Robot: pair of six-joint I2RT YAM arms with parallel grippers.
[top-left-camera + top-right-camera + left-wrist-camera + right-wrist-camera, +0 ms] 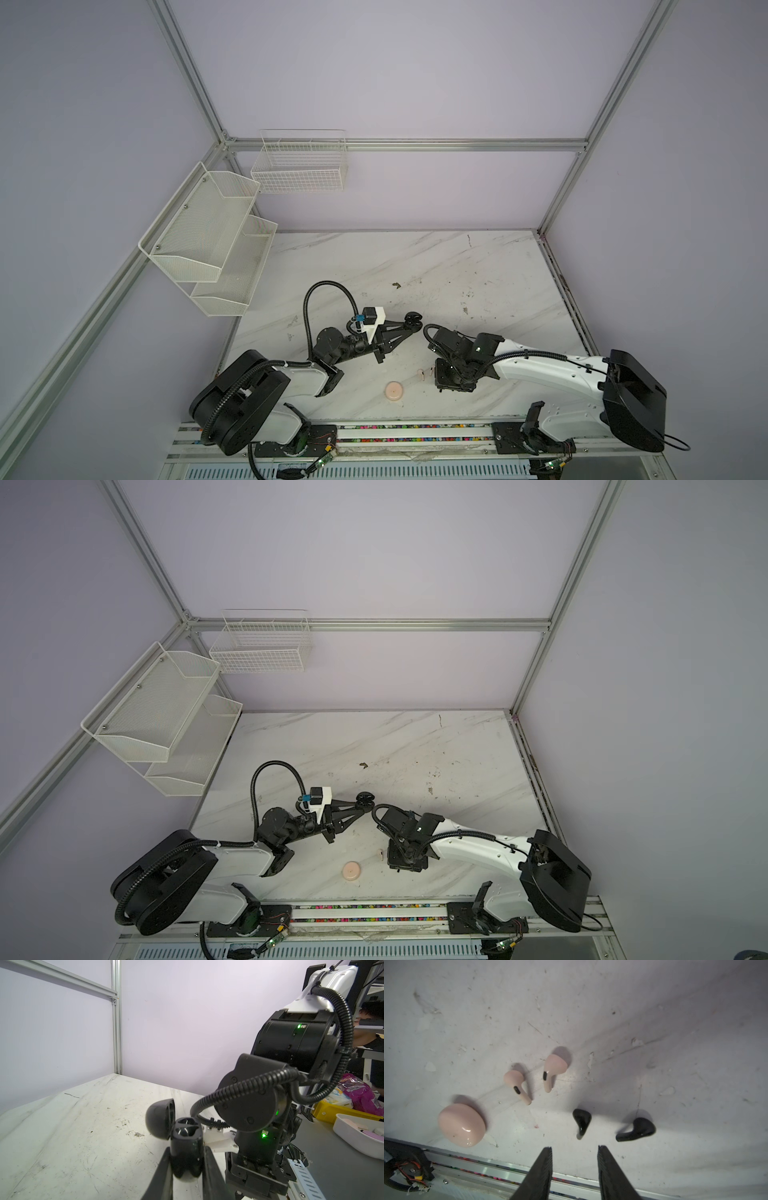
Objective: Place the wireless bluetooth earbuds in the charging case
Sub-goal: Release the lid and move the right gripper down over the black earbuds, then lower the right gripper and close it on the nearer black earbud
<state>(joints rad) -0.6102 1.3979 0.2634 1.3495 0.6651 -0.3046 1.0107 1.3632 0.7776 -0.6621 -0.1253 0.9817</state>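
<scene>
The right hand [575,1147] hangs over the bench [654,1022], fingers parted and empty, just short of the black earbud [581,1121] nearer the closed pink case [462,1125]. Its twin [637,1129] lies farther from that case, the pink earbuds [515,1082] just beside it. Well apart from it, the left hand [188,1149] clamps the open black charging case [182,1163]. An off-centre pinch could squirt the glossy bud off the bench edge.

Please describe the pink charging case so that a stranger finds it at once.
On the marble table, look near the middle of the front edge. The pink case lies there, a closed glossy puck. The pink earbuds beside it are smaller, with stems; the black case stands open in the left gripper.
</scene>
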